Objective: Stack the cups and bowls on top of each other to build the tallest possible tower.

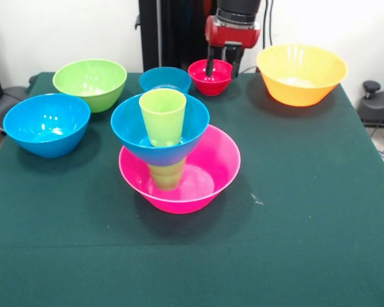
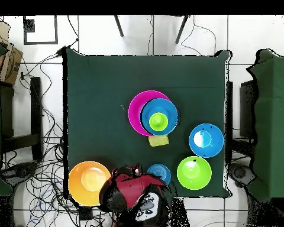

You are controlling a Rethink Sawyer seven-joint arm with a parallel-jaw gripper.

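on the worktop [image 1: 307, 224] your tower [image 1: 169, 153] has four pieces; five bowls left. fingers [image 1: 223, 64] straddle the red bowl [image 1: 209, 78] rim, not clenched.

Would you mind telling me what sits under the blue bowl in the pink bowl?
The blue bowl rests on an upright green cup standing inside the pink bowl. Another green cup stands in the blue bowl. The lower cup's top is covered.
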